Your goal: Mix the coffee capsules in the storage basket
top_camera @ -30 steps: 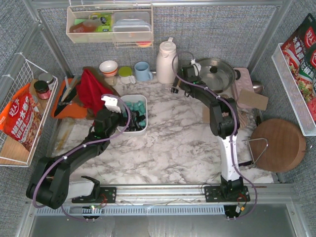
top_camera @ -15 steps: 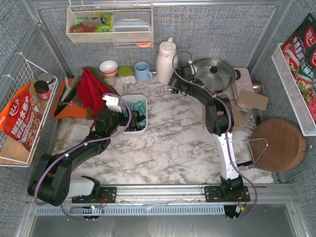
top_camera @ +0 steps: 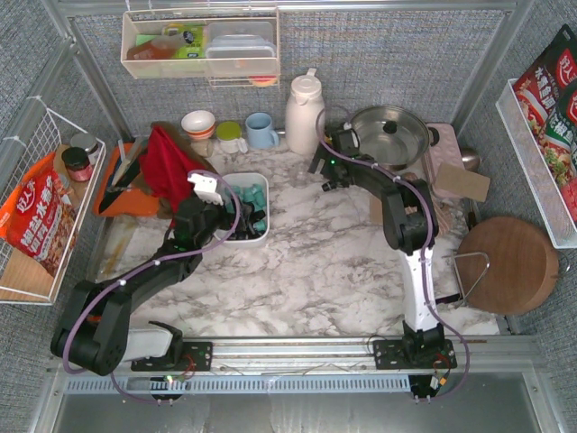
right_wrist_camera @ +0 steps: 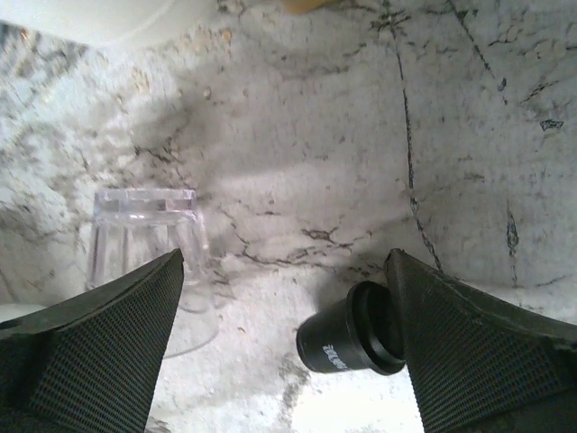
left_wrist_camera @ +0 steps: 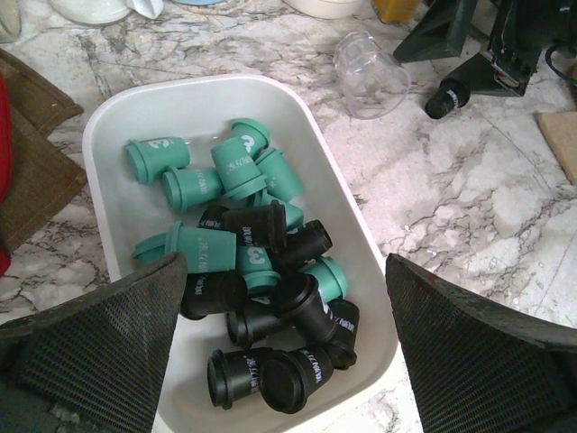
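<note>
L grip: jaws wide, over basket
Basket: teal + blk capsules
R grip: jaws wide, over stray pod

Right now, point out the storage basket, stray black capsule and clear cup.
storage basket (left_wrist_camera: pixel 198 108): left wrist view, far wall.
stray black capsule (right_wrist_camera: pixel 338 347): right wrist view, side.
clear cup (right_wrist_camera: pixel 144 225): right wrist view, wall.
</note>
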Tool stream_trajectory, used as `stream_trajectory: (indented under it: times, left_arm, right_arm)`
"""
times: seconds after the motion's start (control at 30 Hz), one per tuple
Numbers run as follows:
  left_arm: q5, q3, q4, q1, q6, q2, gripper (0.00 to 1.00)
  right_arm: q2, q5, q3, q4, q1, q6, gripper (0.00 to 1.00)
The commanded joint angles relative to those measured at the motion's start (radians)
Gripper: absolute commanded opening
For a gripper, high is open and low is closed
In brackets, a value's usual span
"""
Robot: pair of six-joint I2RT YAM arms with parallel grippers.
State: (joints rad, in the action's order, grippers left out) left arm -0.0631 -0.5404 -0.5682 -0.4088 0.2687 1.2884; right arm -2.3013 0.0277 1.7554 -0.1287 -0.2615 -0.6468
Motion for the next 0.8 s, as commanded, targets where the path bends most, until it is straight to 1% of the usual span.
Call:
stream_trajectory:
  times: [0.0,0.07,0.13,0.2,0.27,0.33,0.4,0.43,0.5,0.57,0.6,0.67,0.77]
  left_arm:
    - [-0.034,-0.009,-0.035,0.001,0.003,0.004,0.99]
    - [-0.043,-0.013,-0.03,0.002,0.004,0.0,0.99]
    - [-0.045,-0.005,-0.029,0.001,0.004,-0.009,0.99]
    - [-0.039,0.005,-0.034,0.001,0.003,-0.018,0.99]
    - [-0.034,0.011,-0.036,0.001,0.003,-0.024,0.99]
    - [-0.033,0.01,-0.036,0.002,0.004,-0.027,0.99]
    - [-0.039,0.007,-0.036,0.002,0.007,-0.027,0.99]
    - [-0.041,0.007,-0.036,0.002,0.009,-0.027,0.99]
    - [-0.044,0.008,-0.04,0.002,0.011,-0.027,0.99]
    - [-0.047,0.012,-0.046,0.001,0.015,-0.027,0.99]
    - [-0.048,0.013,-0.047,0.001,0.015,-0.027,0.99]
    - [-0.053,0.013,-0.046,0.001,0.014,-0.029,0.99]
    - [-0.055,0.014,-0.042,0.001,0.009,-0.032,0.99]
  right_arm:
    - [0.004,0.067,0.024,-0.191,-0.011,0.14,0.99]
    - [0.018,0.125,0.039,-0.23,-0.019,0.243,0.99]
    - [0.049,0.179,0.012,-0.23,-0.03,0.33,0.99]
    - [0.095,0.236,-0.036,-0.21,-0.034,0.37,0.99]
    - [0.14,0.268,-0.074,-0.197,-0.028,0.366,0.99]
    - [0.174,0.278,-0.112,-0.177,-0.013,0.311,0.99]
    - [0.197,0.228,-0.149,-0.122,0.007,0.236,0.98]
    - [0.199,0.18,-0.153,-0.101,0.013,0.214,0.93]
    - [0.19,0.134,-0.131,-0.099,0.011,0.154,0.75]
    - [0.173,0.124,-0.112,-0.08,-0.002,0.085,0.56]
    - [0.164,0.132,-0.105,-0.07,-0.013,0.048,0.52]
    - [0.139,0.18,-0.089,-0.067,-0.042,-0.025,0.53]
    - [0.118,0.297,-0.082,-0.08,-0.079,-0.138,0.61]
